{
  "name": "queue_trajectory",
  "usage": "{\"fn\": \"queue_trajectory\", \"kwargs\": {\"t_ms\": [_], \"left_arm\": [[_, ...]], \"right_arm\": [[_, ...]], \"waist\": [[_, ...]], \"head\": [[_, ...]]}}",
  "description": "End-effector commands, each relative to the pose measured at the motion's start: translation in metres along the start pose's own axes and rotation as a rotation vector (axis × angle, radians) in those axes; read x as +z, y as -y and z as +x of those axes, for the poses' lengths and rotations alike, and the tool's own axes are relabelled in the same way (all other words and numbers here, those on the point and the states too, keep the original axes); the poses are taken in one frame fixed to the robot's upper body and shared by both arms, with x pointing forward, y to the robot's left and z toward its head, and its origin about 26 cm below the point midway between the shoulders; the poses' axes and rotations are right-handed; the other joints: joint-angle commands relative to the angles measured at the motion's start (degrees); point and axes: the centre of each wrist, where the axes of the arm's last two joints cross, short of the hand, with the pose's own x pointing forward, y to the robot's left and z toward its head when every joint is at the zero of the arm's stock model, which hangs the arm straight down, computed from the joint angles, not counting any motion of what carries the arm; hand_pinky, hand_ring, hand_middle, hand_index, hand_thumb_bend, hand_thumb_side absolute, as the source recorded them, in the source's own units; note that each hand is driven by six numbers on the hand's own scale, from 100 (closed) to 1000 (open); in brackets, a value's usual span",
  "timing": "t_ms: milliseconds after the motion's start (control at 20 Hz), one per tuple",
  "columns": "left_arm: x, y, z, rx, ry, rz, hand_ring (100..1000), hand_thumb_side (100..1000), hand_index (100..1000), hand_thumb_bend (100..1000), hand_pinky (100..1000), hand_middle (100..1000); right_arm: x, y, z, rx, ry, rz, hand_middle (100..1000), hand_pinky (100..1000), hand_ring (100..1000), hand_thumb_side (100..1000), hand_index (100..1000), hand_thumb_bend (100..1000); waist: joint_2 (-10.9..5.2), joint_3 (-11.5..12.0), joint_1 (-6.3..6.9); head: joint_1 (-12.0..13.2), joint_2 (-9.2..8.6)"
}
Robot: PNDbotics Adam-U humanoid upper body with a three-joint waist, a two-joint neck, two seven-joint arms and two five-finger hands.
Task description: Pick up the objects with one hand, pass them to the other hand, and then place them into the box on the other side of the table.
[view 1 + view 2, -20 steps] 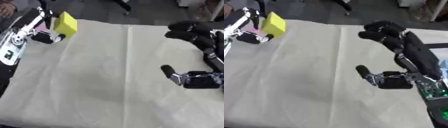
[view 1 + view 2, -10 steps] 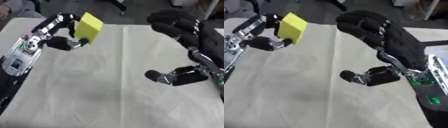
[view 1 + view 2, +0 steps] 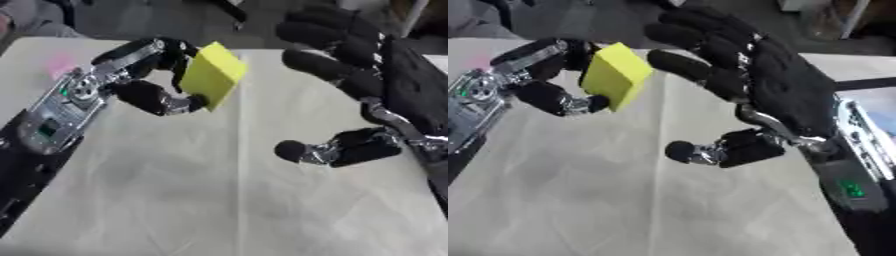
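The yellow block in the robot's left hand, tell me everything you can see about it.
The yellow rectangular block is a plain, matte, boxy piece that looks like foam or a sponge, with no markings visible. It is held off the cloth-covered table, tilted with one corner up. The left hand pinches it, fingers curled over its top left edge and thumb against its lower side. The black right hand is open just to its right, fingers spread toward it but apart from it.
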Motion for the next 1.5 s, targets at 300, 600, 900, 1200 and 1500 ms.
{"fn": "queue_trajectory", "kwargs": {"t_ms": [300, 600, 900, 1200, 1500], "left_arm": [[-0.014, 0.003, 0.034, -0.027, 0.086, -0.115, 405, 264, 424, 305, 653, 295], [-0.02, 0.007, 0.052, -0.049, 0.113, -0.168, 408, 260, 427, 290, 653, 299], [-0.026, 0.012, 0.064, -0.058, 0.141, -0.219, 410, 261, 429, 289, 656, 301], [-0.03, 0.016, 0.07, -0.071, 0.158, -0.265, 421, 265, 439, 296, 662, 312], [-0.031, 0.018, 0.075, -0.081, 0.166, -0.306, 427, 267, 443, 290, 666, 317]], "right_arm": [[-0.01, 0.005, 0.002, 0.006, 0.065, 0.006, 951, 933, 939, 330, 1000, 478], [-0.014, 0.004, 0.003, -0.017, 0.09, 0.025, 941, 922, 926, 333, 1000, 472], [-0.016, 0.002, 0.004, -0.048, 0.095, 0.043, 921, 920, 924, 340, 1000, 458], [-0.016, 0.001, 0.005, -0.093, 0.103, 0.064, 899, 910, 906, 341, 1000, 447], [-0.016, 0.002, 0.005, -0.118, 0.108, 0.074, 823, 871, 873, 298, 1000, 378]], "waist": [[-1.75, 0.2, 0.75], [-1.81, 0.2, 0.88], [-1.79, 0.2, 0.92], [-1.8, 0.2, 0.95], [-1.84, 0.2, 0.99]], "head": [[-0.4, -0.12], [-0.6, -0.12], [-0.7, -0.12], [-0.8, -0.12], [-0.8, -0.12]]}}
